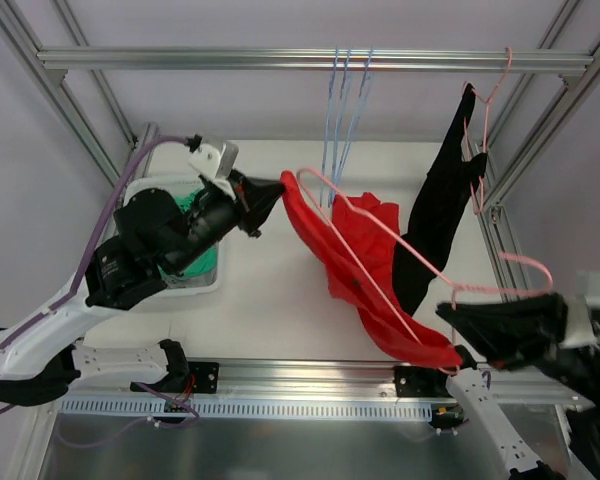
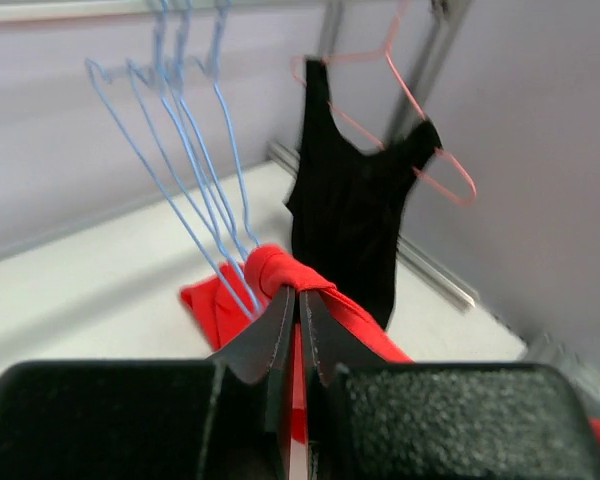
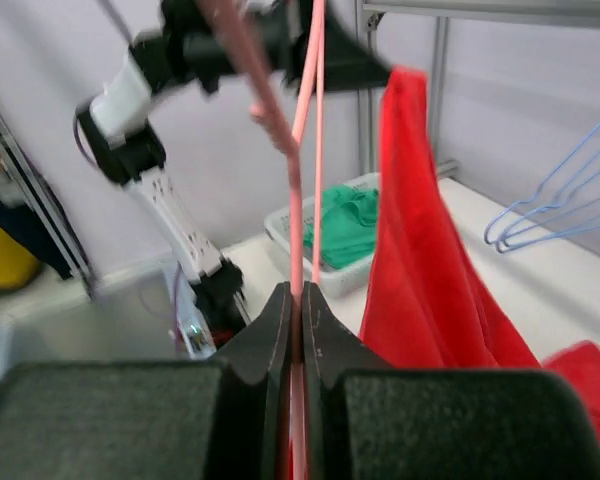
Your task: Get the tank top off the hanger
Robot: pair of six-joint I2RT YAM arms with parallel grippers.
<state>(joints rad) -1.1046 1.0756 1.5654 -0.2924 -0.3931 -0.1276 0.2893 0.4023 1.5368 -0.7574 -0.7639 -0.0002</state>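
Observation:
The red tank top hangs stretched on a pink wire hanger above the middle of the table. My left gripper is shut on the top's bunched strap at its upper left; in the left wrist view the gripper pinches the red fabric. My right gripper is shut on the pink hanger at the lower right. In the right wrist view the gripper clamps the hanger wire, and the red top hangs to its right.
A black tank top hangs on a second pink hanger from the top rail at the right. Blue hangers hang from the rail's middle. A white bin of green clothes stands at the left under my left arm.

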